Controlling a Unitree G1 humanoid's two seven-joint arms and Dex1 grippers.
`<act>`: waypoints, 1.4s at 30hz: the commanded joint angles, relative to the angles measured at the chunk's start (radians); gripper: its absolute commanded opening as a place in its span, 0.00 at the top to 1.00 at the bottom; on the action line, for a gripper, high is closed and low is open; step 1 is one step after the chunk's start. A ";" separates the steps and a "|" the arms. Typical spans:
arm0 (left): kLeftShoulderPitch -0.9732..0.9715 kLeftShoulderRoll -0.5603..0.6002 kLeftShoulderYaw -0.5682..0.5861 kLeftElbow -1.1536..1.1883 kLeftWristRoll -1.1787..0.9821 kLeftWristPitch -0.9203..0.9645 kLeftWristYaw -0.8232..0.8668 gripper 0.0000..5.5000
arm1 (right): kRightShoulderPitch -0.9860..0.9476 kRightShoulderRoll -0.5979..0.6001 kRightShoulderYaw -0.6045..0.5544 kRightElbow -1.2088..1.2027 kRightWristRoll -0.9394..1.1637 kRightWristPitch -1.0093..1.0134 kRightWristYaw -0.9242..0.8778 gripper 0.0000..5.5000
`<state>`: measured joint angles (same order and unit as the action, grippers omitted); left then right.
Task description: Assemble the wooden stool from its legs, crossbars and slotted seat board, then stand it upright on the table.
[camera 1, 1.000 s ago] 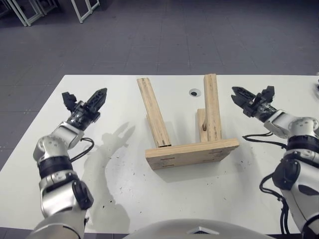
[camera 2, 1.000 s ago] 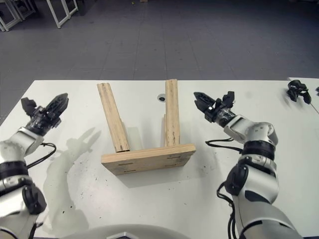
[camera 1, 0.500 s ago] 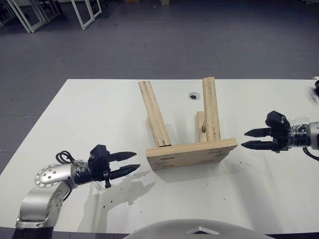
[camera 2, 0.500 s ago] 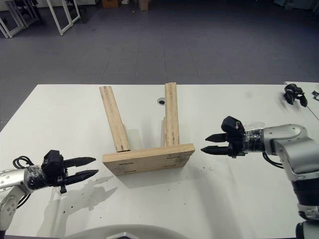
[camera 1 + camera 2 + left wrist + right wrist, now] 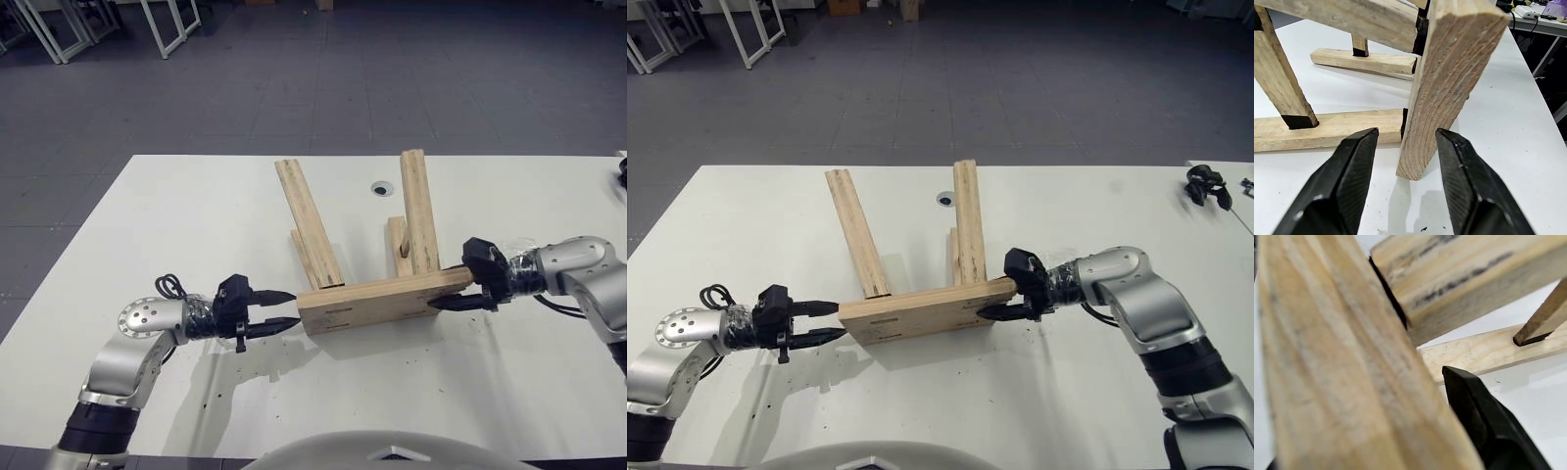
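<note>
Left eye view: we record the wooden stool (image 5: 377, 264) lying on its side on the white table (image 5: 176, 215), near the middle. The slotted seat board (image 5: 377, 302) stands on its long edge, nearest the robot. Two legs (image 5: 307, 235) run from the board toward the far side of the table and spread slightly apart. A short crossbar (image 5: 397, 245) lies low, just beside the right-hand leg. The left gripper (image 5: 292, 308) sits low over the table at the left end of the seat board. In the left wrist view, its fingers (image 5: 1342, 191) are spread wide on either side of the board's end, with a gap showing on each side. They have hold of nothing. The right gripper (image 5: 449, 298) is at the right end of the seat board, close against it. We cannot tell how far it is open, nor whether it holds the board. A round grommet (image 5: 382, 188) is set in the table between the legs. A small black object (image 5: 1205, 184) lies at the table's far right edge, well apart from the stool.
</note>
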<state>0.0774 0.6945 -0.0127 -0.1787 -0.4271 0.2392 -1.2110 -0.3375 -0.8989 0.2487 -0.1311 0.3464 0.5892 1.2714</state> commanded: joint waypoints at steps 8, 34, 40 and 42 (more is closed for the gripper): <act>-0.049 0.054 -0.045 0.037 -0.005 0.032 -0.068 0.55 | 0.015 0.008 0.043 0.060 -0.047 -0.064 0.055 0.70; -0.395 0.057 0.040 0.171 -0.430 0.625 -0.195 0.69 | -0.248 0.107 -0.187 0.184 0.450 0.494 0.194 0.72; -0.776 0.011 0.288 0.498 -0.760 1.149 0.093 0.69 | -0.518 0.275 -0.491 0.540 0.603 0.919 -0.107 0.77; -0.864 -0.030 0.327 0.640 -0.749 1.272 0.211 0.69 | -0.600 0.361 -0.604 0.663 0.548 0.985 -0.304 0.77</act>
<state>-0.6910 0.7022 0.2638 0.3559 -1.1434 1.4106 -1.0800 -0.8441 -0.5955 -0.2453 0.4300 0.9433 1.5244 1.1348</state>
